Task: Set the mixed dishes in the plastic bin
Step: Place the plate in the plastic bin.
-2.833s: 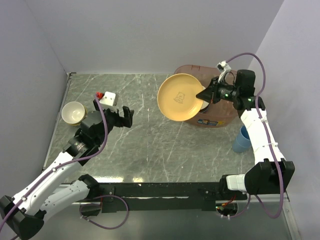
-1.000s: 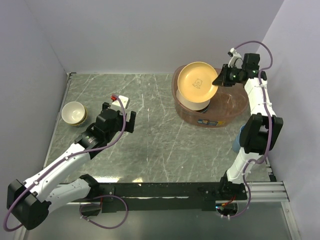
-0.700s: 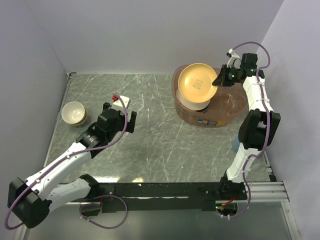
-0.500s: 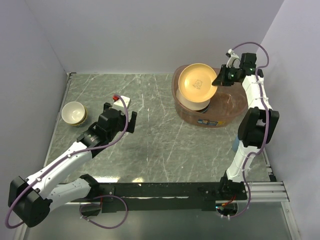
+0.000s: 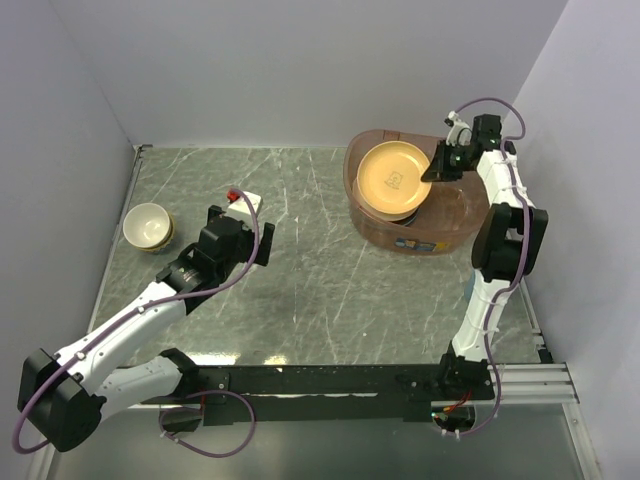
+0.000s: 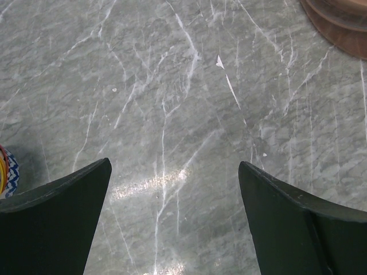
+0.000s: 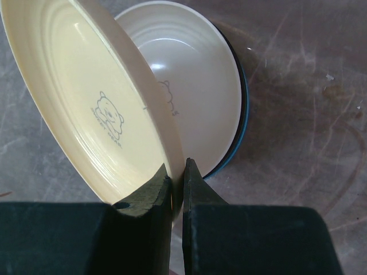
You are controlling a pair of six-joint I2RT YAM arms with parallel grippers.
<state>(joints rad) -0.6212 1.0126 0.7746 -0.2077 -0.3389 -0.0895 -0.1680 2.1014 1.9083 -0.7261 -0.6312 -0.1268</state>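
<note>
Two arms, one busy. Right gripper (image 5: 437, 168) has its fingers pressed onto the rim of the yellow-orange plate (image 5: 390, 180), pinching it at the plate's 3 o'clock edge as seen from above. The plate hangs tilted inside the plastic bin (image 5: 432, 236), which sits at about 2 o'clock on the table (image 5: 330, 290). An edge pinch is likely the only hold two thin fingers get on a flat dish, and the tilt lets the low rim go in first. The wrist view shows a white dish (image 7: 200, 86) stacked on a dark, blue-rimmed one, lying flat in the bin beneath it. The yellow plate looks set to land on that, and contact between the two cannot be judged.

Left gripper (image 6: 173, 166) – fingers spread wide, nothing between them – hovers over bare marble near 9 o'clock, probably parked for its next pickup. The small cream bowl (image 5: 146, 224) waits at the table's 9 o'clock edge, well outside the bin.

Markings: a line-drawn bear on the yellow plate's face with tiny lettering under it, too small to read. The bin's front label (image 5: 420, 243) shows coloured marks only – no legible text
</note>
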